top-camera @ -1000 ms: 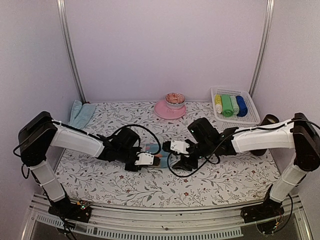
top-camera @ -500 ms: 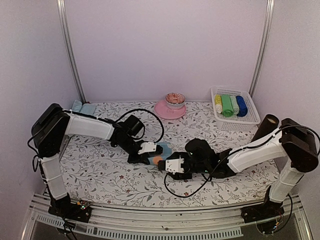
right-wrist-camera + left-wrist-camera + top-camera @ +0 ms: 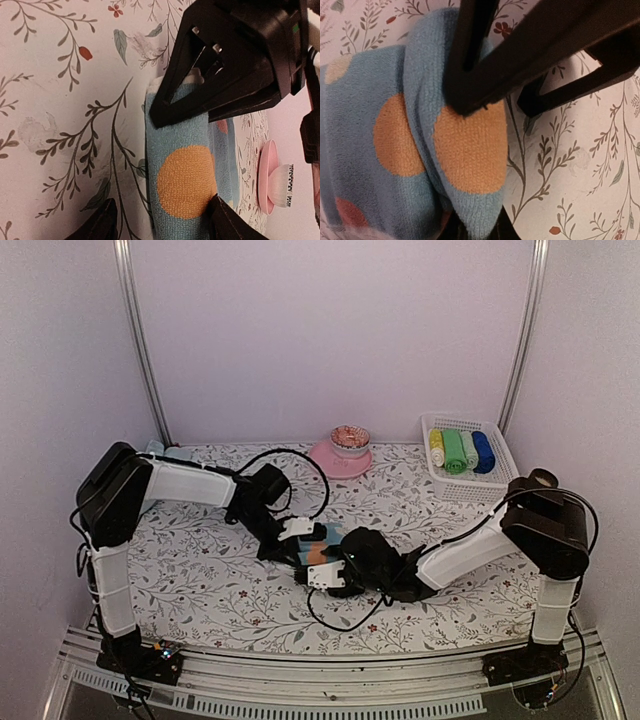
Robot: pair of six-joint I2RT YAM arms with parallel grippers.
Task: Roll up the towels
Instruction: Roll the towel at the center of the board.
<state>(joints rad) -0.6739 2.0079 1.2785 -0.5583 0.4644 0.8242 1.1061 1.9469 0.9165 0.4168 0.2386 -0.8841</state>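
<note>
A blue towel with orange dots [image 3: 318,545] lies part-rolled at the table's middle. It also shows in the left wrist view [image 3: 470,150] and the right wrist view [image 3: 185,185]. My left gripper [image 3: 303,533] is shut on a folded edge of it, its jaws just visible at the frame's bottom [image 3: 475,232]. My right gripper [image 3: 325,572] is open around the towel's near end [image 3: 162,225], one finger touching the cloth and the other apart from it. Pale blue folded towels [image 3: 162,451] sit at the back left, mostly hidden by the left arm.
A pink plate [image 3: 335,462] with a small bowl [image 3: 350,437] stands at the back centre. A white basket [image 3: 480,488] at the back right holds rolled yellow, green and blue towels [image 3: 460,450]. A dark cylinder [image 3: 537,483] stands by the right arm.
The right gripper has moved left to the towel's near end. The left gripper has barely moved and still holds the towel, which now looks more folded over.
</note>
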